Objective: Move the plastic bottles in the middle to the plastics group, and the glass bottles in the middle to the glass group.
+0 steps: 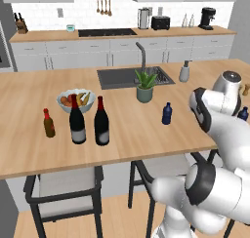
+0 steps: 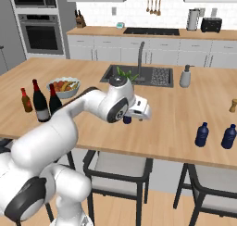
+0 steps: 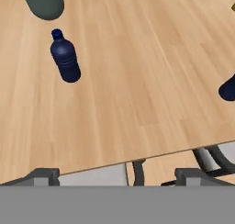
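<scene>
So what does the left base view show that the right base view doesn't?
Left base view: the coffee machine on the back counter, and a blue bottle in plain sight near the potted plant. Right base view: the wall oven and a pair of blue bottles standing together. Both: two wine bottles, the fruit bowl and the sink.
</scene>
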